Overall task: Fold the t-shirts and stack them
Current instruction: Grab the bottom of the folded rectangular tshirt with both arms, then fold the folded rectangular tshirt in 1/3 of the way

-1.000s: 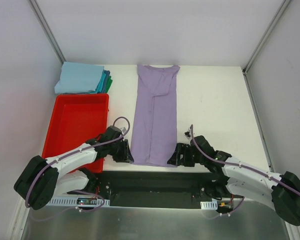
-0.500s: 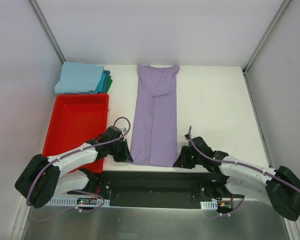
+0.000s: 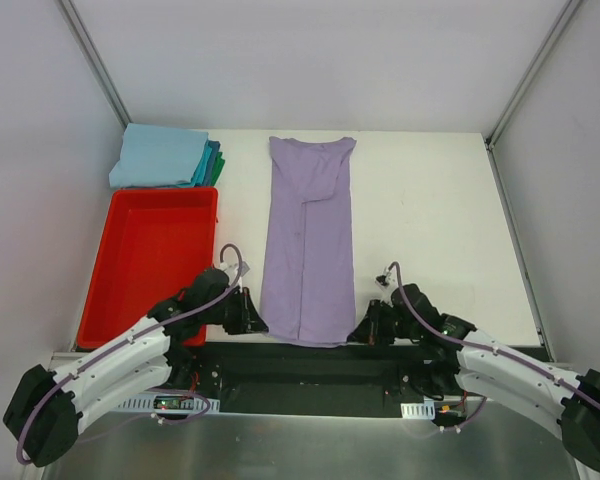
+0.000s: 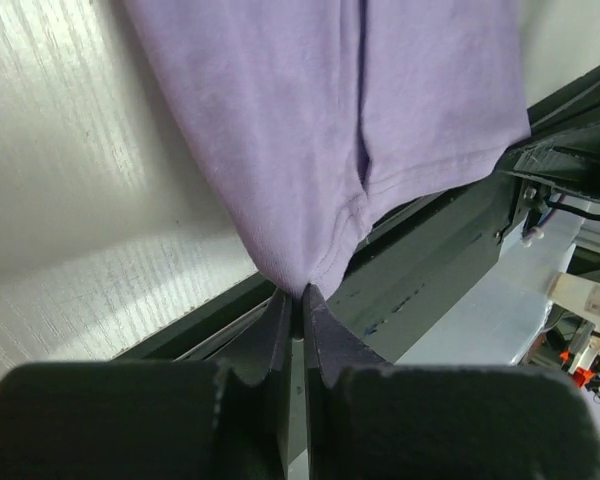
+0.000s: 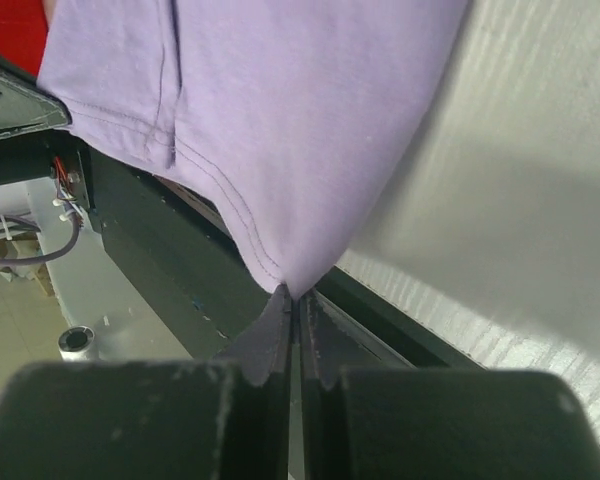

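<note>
Left claw (image 4: 296,293) and right claw (image 5: 295,296) pinch corners of the lavender t-shirt (image 3: 308,240) on the white table (image 3: 430,220).

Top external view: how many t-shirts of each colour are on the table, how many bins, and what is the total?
Lavender t-shirt: 1
Light blue t-shirt: 1
Teal t-shirt: 1 (only its edge shows)
Green t-shirt: 1 (only its edge shows)
Red bin: 1
Total: 5
</note>
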